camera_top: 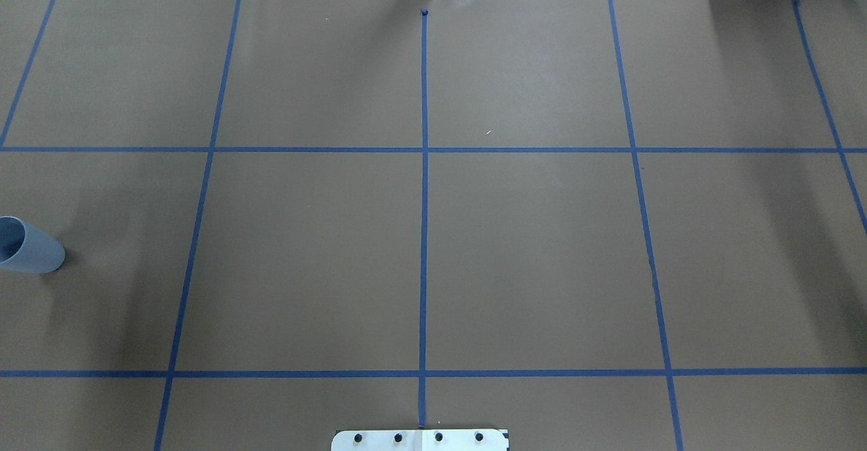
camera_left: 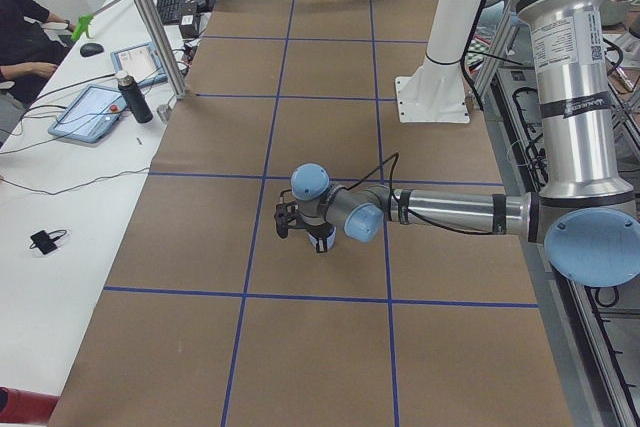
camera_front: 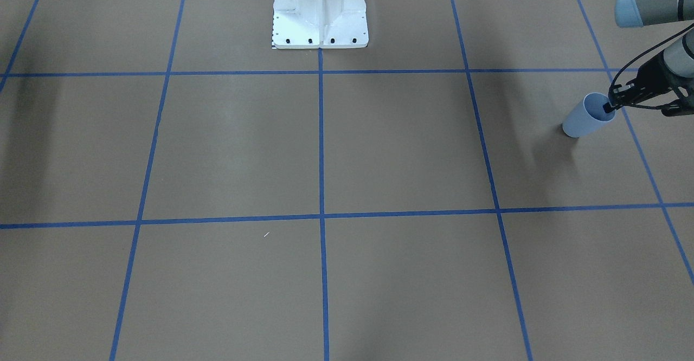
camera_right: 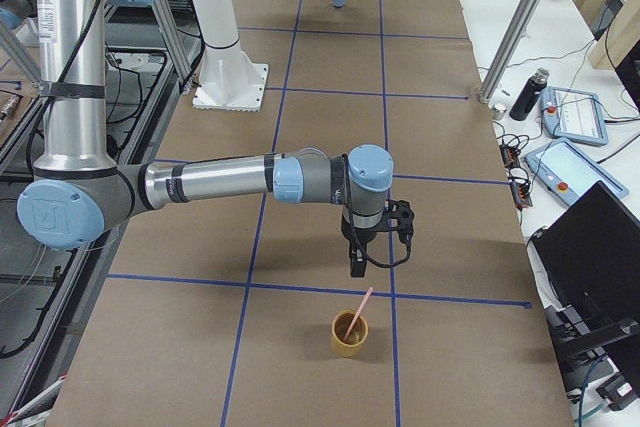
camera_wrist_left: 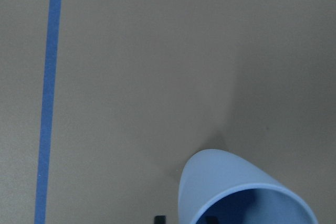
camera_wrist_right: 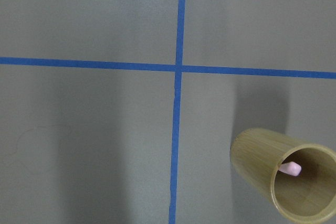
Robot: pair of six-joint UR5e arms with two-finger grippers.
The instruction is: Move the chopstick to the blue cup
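The blue cup (camera_front: 585, 118) stands near the table's end on my left and also shows in the overhead view (camera_top: 30, 248). My left gripper (camera_front: 612, 106) is at its rim, one finger inside and one finger (camera_wrist_left: 159, 217) outside the wall, seemingly shut on it. The pale pink chopstick (camera_right: 358, 307) leans in a bamboo cup (camera_right: 349, 335) at the other end of the table. Its tip (camera_wrist_right: 290, 169) shows in the right wrist view inside the bamboo cup (camera_wrist_right: 262, 156). My right gripper (camera_right: 357, 269) hangs just above and behind that cup. I cannot tell whether it is open.
The white robot pedestal (camera_front: 320, 14) stands at the table's middle back. Blue tape lines (camera_top: 423, 234) grid the brown table. A side bench holds tablets and a dark bottle (camera_right: 527, 94). An operator (camera_left: 25, 42) sits at it.
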